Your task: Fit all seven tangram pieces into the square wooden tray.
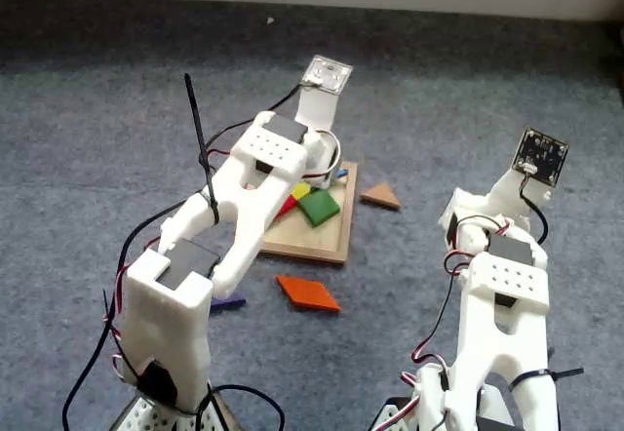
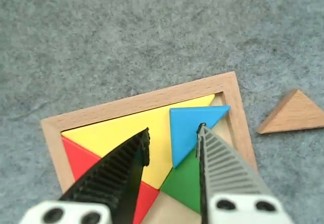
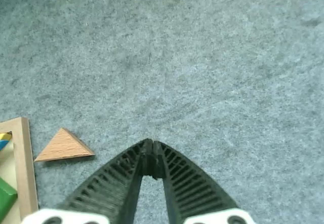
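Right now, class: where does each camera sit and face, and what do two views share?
High view: above and behind the arms, looking down on the tray; both arms show.
Left wrist view: above the tray, looking down; open jaws over the blue triangle.
Right wrist view: looking down at carpet; shut jaws.
Shared: both wrist views show the wooden triangle.
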